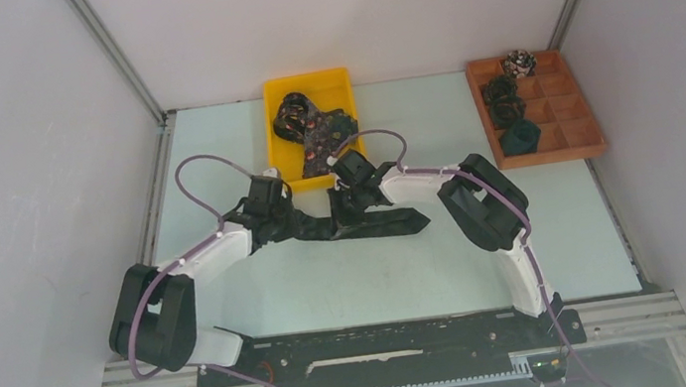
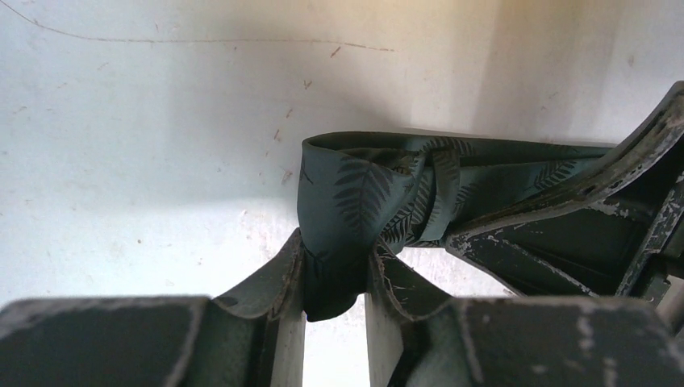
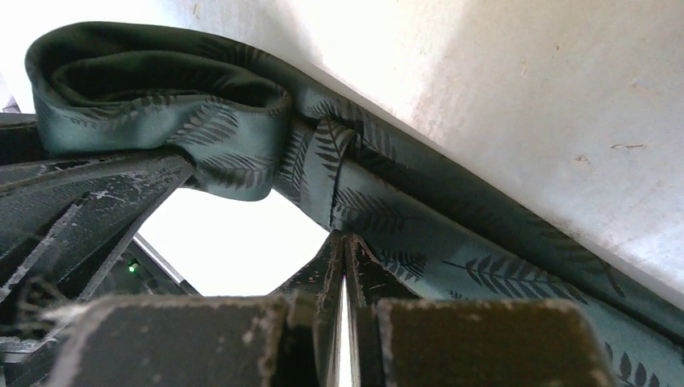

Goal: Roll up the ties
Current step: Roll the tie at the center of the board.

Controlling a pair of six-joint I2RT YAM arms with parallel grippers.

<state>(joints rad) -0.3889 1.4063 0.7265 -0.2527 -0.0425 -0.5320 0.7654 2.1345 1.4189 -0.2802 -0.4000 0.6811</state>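
Some rolled ties (image 1: pixel 509 112) sit in the tray (image 1: pixel 554 157); loose ties (image 1: pixel 316 129) wait in the bin (image 1: pixel 274 142). On the tabletop (image 1: pixel 330 275) a green tie (image 1: pixel 388 220) is barely curled: left tool (image 2: pixel 335 274) clamps its coil, right tool (image 3: pixel 344 242) is closed at its edge

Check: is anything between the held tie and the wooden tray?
No loose object shows on the table between the green tie and the wooden tray; only the right arm's forearm spans that stretch.
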